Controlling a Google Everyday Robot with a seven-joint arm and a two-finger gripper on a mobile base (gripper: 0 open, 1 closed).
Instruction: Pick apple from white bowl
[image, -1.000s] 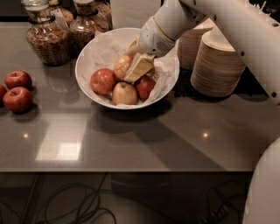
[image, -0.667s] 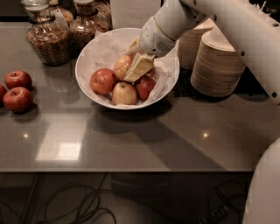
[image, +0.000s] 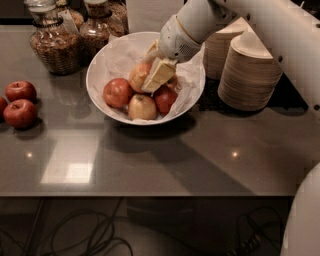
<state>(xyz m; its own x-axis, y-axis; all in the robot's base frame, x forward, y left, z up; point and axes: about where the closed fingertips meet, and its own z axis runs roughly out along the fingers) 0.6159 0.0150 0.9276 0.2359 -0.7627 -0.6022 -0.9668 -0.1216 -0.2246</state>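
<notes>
Loose apples at the table's 9 o'clock. White bowl at 12, full of fruit. The gripper sits in the bowl against the pale apple — hold or no hold, cannot tell. Risk: the round apple rolls sideways on lift, or the paper liner snags — weak off-centre contact.

Readable text: none that I can find anywhere on the desk.
Jars: no letters readable on them.
Paper bowl stacks: no print that I can read.
My pincer: inside the white bowl, over the apples; it carries no legible mark.
</notes>
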